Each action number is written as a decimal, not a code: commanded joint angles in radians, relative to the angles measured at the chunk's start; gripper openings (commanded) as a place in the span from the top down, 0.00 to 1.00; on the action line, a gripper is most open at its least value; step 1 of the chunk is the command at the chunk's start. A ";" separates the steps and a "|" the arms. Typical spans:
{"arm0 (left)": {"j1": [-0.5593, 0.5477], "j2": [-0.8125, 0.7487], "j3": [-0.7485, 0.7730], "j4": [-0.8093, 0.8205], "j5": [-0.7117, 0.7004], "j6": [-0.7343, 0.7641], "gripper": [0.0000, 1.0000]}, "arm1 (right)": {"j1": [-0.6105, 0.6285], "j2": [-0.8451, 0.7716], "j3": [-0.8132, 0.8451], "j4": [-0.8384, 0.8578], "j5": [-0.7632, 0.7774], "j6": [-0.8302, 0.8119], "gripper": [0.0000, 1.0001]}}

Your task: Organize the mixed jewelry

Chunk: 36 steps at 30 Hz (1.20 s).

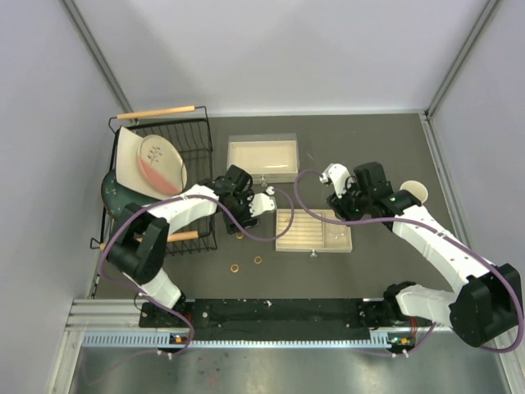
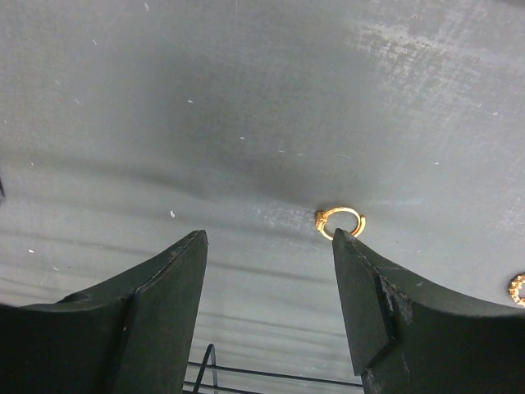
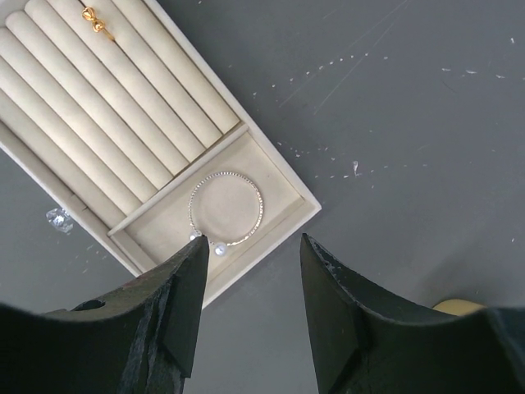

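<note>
- Three gold rings (image 1: 257, 261), apparently, loose on the dark surface (image 1: 369, 271) near the beige jewelry tray (image 3: 49, 115). One further slotted ring (image 3: 97, 22) already tucked between two of the tray's rolls.
- Left pincer (image 2: 269, 242) spread open and empty, low over the surface. Nearest ring (image 2: 340, 222) lying flat right at the tip of one finger, outside the gap rather than inside it.
- Right pincer (image 3: 254, 246) likewise open and holding nothing, hovering over the tray's corner. Silver bracelet (image 3: 225, 208) lying flat in the tray's end compartment, pearl-like ends toward the pincer.
- Ring, by the look of it: almost weightless, rigid, smooth metal with very little height above the surface. Likely to skid or flip out from under a closing finger.
- Best centred in the gap first, then pinched across the band's outer edges, fingertips pressed down to the surface and closed slowly.
- Bracelet, by the look of it: thin, springy wire, easily bent. Probably best left where it lies; otherwise taken on the plain wire, away from the beads.
</note>
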 commanded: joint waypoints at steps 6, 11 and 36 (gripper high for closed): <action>-0.008 0.028 -0.012 0.032 0.018 0.005 0.33 | -0.006 -0.024 -0.003 0.027 -0.004 0.001 0.51; -0.009 0.035 -0.019 0.035 0.021 0.003 0.34 | -0.004 -0.022 -0.004 0.027 -0.003 -0.002 0.51; -0.022 0.048 -0.080 0.085 0.010 -0.018 0.76 | -0.006 -0.024 -0.003 0.027 -0.004 0.005 0.53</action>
